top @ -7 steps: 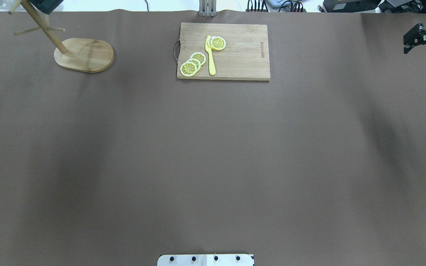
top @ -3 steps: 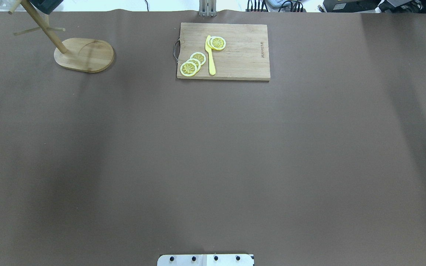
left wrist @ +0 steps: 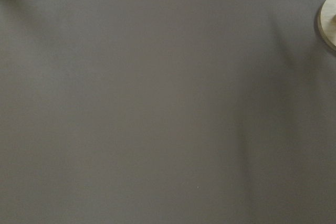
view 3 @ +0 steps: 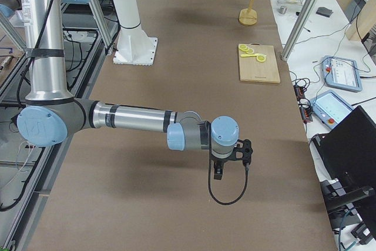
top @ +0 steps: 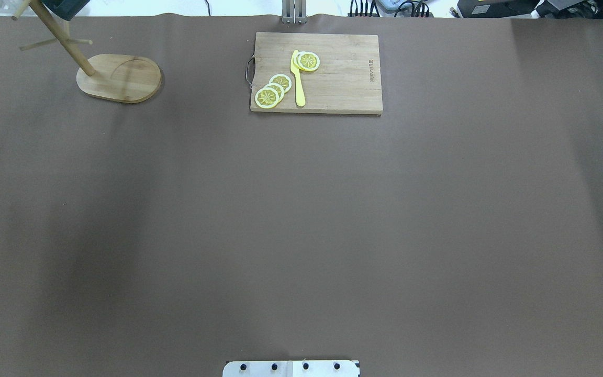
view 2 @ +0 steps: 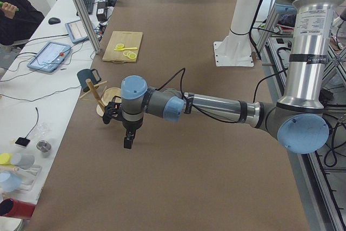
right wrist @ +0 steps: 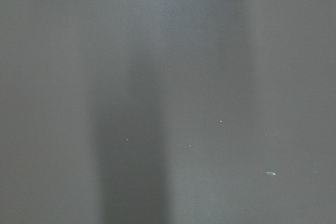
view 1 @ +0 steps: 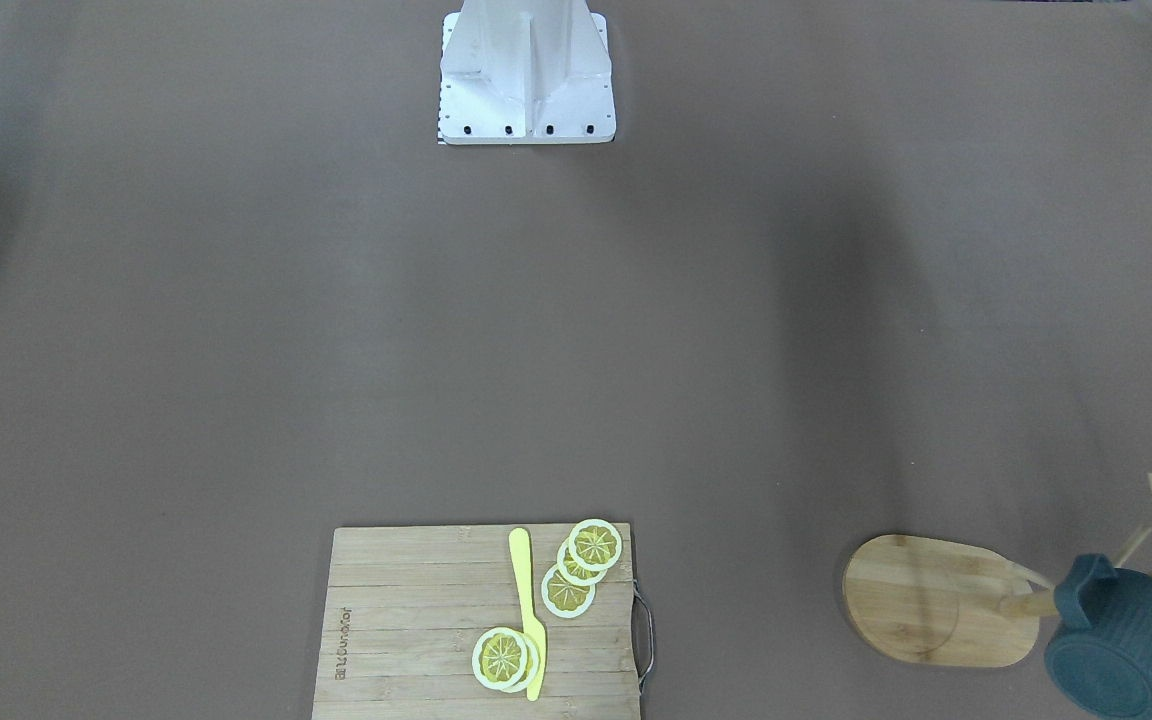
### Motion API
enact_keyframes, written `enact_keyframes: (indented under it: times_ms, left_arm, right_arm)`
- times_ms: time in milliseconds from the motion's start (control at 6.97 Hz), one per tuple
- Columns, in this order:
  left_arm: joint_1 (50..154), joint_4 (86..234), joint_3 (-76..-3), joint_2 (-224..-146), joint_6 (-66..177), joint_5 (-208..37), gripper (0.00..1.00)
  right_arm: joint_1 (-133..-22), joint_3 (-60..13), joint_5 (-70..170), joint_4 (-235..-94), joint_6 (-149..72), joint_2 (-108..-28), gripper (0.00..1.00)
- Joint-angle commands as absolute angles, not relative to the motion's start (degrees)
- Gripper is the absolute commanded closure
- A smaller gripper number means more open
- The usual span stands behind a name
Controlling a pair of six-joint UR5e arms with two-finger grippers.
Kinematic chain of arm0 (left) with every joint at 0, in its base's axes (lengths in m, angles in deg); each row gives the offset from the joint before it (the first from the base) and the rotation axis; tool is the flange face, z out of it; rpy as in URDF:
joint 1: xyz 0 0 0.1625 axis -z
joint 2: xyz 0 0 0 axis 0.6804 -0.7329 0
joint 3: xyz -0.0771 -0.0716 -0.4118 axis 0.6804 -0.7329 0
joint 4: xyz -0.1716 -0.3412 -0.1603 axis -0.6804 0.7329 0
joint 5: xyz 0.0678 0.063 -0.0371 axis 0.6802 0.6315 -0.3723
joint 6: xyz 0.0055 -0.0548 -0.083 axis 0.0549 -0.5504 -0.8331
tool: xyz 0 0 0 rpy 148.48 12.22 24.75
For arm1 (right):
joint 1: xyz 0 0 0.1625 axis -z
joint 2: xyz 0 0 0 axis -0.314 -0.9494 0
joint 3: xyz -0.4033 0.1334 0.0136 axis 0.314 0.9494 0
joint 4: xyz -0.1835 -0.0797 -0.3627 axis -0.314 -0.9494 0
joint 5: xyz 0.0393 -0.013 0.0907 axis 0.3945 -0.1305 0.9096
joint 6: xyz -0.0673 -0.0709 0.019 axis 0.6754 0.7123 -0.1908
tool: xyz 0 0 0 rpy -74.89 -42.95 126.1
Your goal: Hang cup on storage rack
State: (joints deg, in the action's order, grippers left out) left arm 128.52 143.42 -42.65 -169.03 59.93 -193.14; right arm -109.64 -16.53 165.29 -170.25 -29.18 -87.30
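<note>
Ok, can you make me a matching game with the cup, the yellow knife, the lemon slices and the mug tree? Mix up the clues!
Things:
1. cup
2. yellow knife
3. lemon slices
4. mug tree

Clues:
A. round, with white rims, on the cutting board
B. light wood, with an oval base standing on the brown table
C. dark teal, hanging up off the table
D. long and all yellow, lying between the slices

Pairs: 1-C, 2-D, 3-A, 4-B
</note>
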Motion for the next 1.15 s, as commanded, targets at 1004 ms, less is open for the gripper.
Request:
enact_keyframes:
  times_ms: [1004]
  left_arm:
    - [127.51,143.08,-39.77,-171.38,59.13,-193.4,0.01]
  right_arm:
    - [-109.7,-19.65,162.42,-174.64,-34.26,-84.73,0.0]
